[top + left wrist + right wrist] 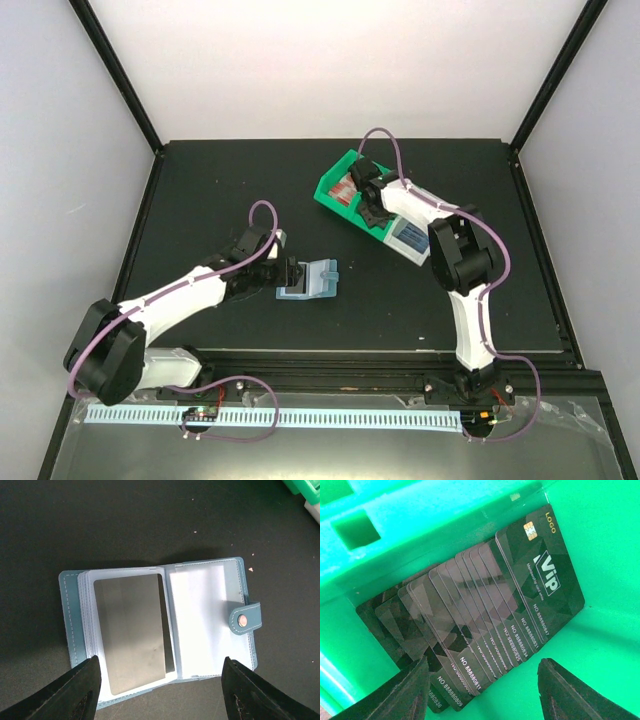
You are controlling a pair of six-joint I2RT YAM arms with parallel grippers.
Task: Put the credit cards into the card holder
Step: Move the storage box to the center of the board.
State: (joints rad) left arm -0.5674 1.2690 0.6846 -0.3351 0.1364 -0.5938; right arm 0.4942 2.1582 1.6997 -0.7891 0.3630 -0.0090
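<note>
The holder [200, 610] lies spread open and face up on the table [125, 520], ready to take a card. The left gripper [162, 682] hangs over its near edge, jaws spread and gripping nothing, probably placed to pin it steady. Well apart, the right gripper [482, 687] sits inside the green bin [605, 645], jaws parted and empty above the fanned dark cards [485, 615], seemingly lined up to pinch one.

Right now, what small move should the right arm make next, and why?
Probably lower the right gripper onto the fanned dark cards in the green bin and close on one: its jaws stand open above them, empty, and the card holder lies open.
</note>
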